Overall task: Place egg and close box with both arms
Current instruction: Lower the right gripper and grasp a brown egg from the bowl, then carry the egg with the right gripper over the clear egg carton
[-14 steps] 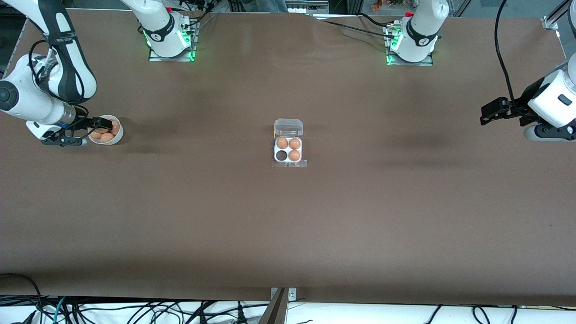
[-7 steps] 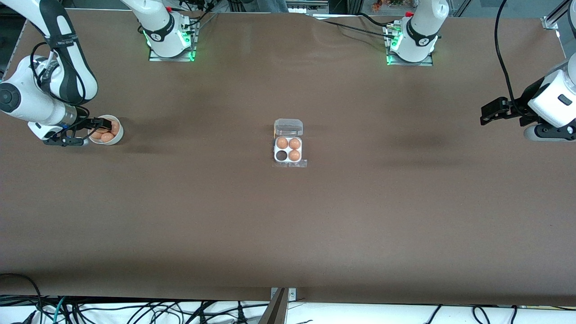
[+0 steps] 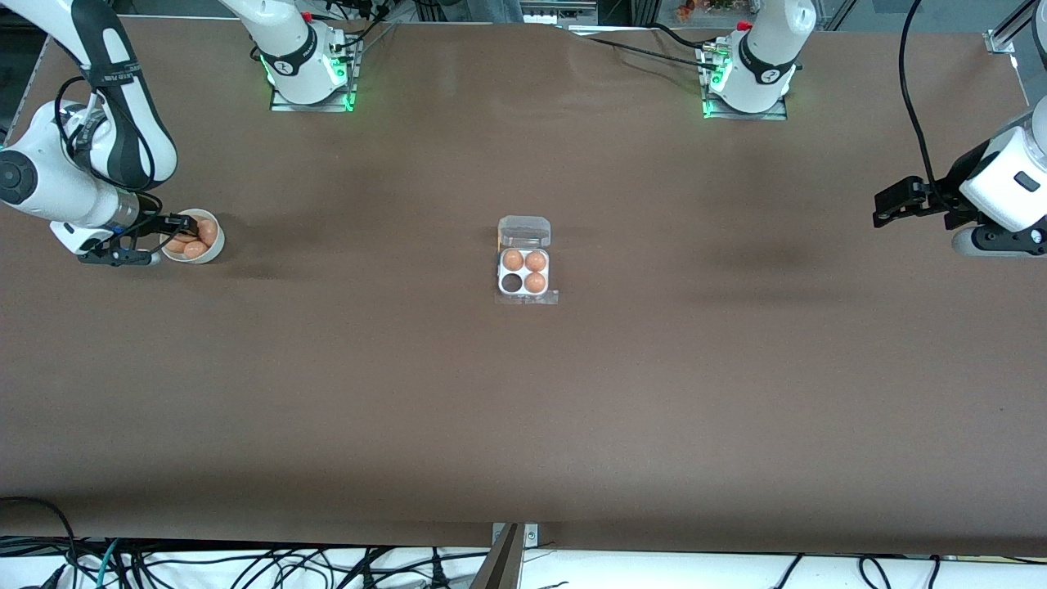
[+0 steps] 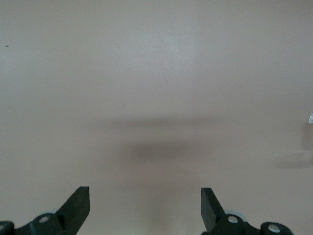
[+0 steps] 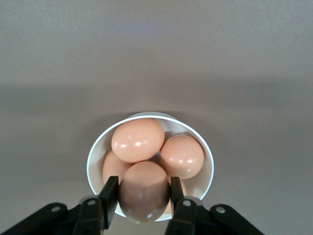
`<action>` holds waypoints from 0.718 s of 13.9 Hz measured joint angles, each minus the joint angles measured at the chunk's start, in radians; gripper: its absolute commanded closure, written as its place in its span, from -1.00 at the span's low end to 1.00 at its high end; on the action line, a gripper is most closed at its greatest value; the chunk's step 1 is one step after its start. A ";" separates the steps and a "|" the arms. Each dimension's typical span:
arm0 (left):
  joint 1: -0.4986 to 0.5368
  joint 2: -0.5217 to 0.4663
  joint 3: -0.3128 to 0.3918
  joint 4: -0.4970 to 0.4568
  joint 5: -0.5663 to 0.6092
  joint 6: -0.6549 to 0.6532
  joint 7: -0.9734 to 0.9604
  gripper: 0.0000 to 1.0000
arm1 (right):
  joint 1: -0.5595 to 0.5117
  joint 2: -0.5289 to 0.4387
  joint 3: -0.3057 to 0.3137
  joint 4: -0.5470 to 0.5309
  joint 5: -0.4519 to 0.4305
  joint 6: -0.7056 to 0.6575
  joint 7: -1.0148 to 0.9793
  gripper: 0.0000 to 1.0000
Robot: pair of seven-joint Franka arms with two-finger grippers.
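Note:
My right gripper (image 3: 183,231) is at the white bowl (image 3: 214,249) near the right arm's end of the table, shut on a light-brown egg (image 5: 143,193), as its wrist view (image 5: 143,187) shows. The egg sits just above the other eggs (image 5: 138,139) in the bowl (image 5: 211,164). The clear box (image 3: 523,274) lies at the table's middle with its lid (image 3: 524,231) open. Three cells hold eggs (image 3: 535,282) and one cell (image 3: 512,282) is bare. My left gripper (image 3: 891,204) is open and waits over the left arm's end of the table, with only bare table between its fingers (image 4: 145,196).
The brown table (image 3: 523,409) spreads wide around the box. Both arm bases (image 3: 307,65) stand along the edge farthest from the camera. Cables hang along the nearest edge (image 3: 245,564).
My right arm's wrist has shifted slightly down at the bowl and the gripper has closed on the egg. The left arm and the box have not moved.

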 measured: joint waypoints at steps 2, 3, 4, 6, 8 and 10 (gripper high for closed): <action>0.000 0.000 0.000 0.000 0.000 0.000 0.000 -1.00 | 0.000 -0.001 0.000 0.004 0.000 -0.001 0.000 0.36; 0.000 0.000 0.000 0.000 0.000 0.000 0.000 -1.00 | 0.000 -0.002 0.001 0.012 0.000 -0.006 0.000 0.37; 0.000 0.000 0.000 0.000 0.000 0.000 0.000 -1.00 | 0.001 -0.004 0.002 0.027 0.000 -0.026 0.000 0.36; 0.000 0.000 0.000 0.000 0.000 0.000 0.000 -1.00 | 0.010 -0.006 0.007 0.089 0.002 -0.119 0.005 0.37; 0.000 0.000 0.000 0.000 0.000 0.000 0.000 -1.00 | 0.043 -0.008 0.020 0.175 0.006 -0.231 0.051 0.36; 0.000 0.000 0.000 0.000 0.000 0.000 0.000 -1.00 | 0.102 -0.008 0.046 0.255 0.009 -0.318 0.149 0.36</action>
